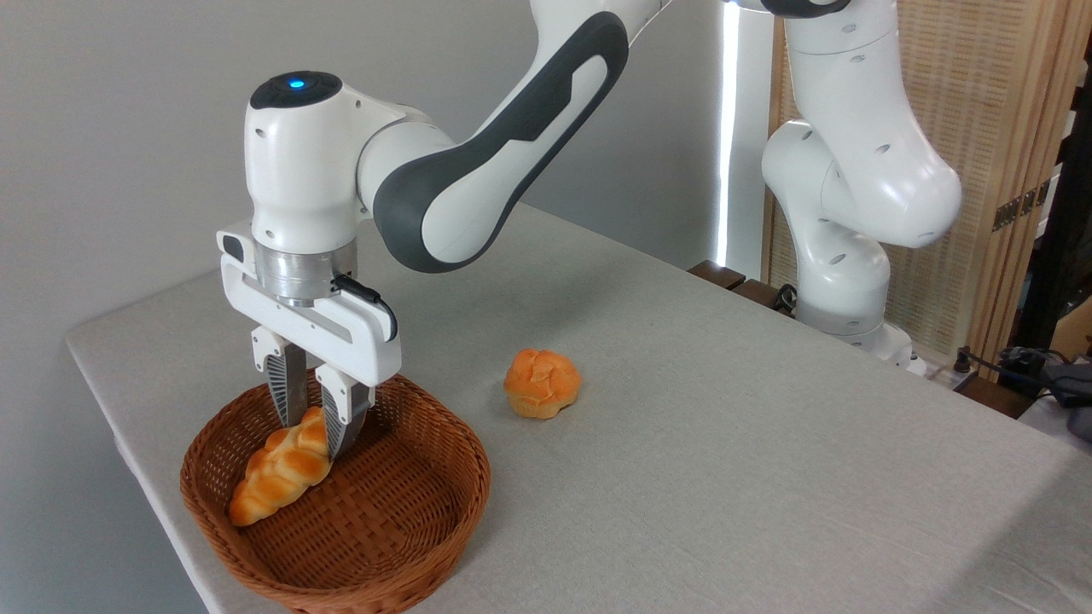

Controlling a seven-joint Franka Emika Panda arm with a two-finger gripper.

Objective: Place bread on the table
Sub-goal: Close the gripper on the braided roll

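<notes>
Fingers (288, 388) narrow, straddling the upper end of the bread (280, 466) in the basket (409, 520).
I judge the loaf light, stiff and glossy, so slippery; I would grip nearer its middle before carrying it to the table (725, 443).

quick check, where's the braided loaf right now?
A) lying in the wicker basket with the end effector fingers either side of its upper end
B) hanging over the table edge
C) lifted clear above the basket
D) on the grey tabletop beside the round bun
A: the braided loaf lies inside the wicker basket, and the end effector has a finger on each side of its upper end; whether it is gripped yet is unclear.
</notes>
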